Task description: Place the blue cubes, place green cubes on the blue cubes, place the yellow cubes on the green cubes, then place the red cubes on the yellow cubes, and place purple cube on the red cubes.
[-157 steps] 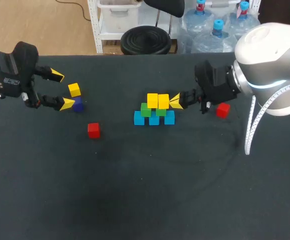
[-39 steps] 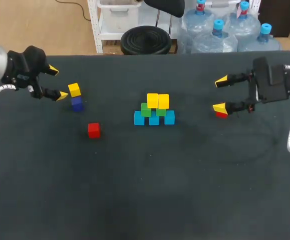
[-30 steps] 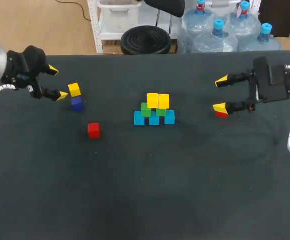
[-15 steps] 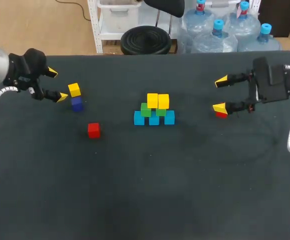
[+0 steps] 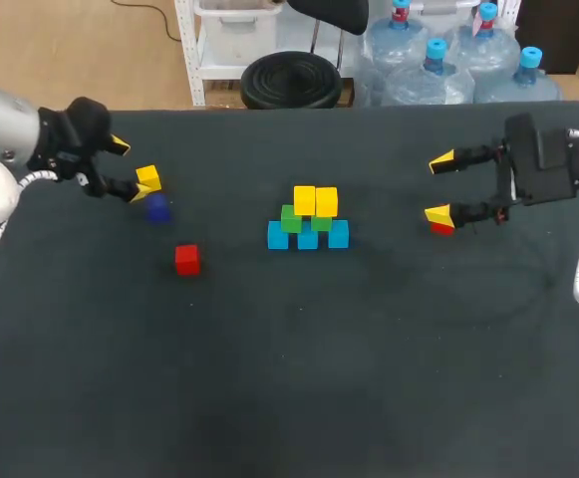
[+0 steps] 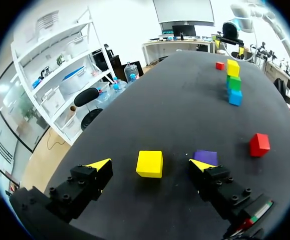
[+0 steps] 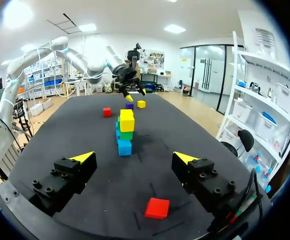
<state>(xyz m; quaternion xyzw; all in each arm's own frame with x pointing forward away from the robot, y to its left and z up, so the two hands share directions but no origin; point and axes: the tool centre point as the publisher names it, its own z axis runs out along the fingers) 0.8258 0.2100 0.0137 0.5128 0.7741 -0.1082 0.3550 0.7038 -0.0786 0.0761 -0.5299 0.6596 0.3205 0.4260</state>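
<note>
Cube stack [image 5: 309, 219] mid-bench [image 5: 369, 378].
L end effector [image 5: 131, 169]: fingers apart, yellow cube [image 5: 148, 176] between, purple cube [image 5: 156, 208] beside; R end effector [image 5: 438, 186]: apart, red cube [image 7: 157, 208] below.

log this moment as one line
left gripper: open, yellow cube between jaws, purple cube beside | right gripper: open, above red cube | stack: blue, green, yellow

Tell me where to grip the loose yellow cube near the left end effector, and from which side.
Grip the yellow cube on its two opposite side faces, coming straight on from the left end effector side. The cube sits flat, centred between the open fingers, with its flat sides facing them. Mind the purple cube, which lies just ahead of one fingertip.
</note>
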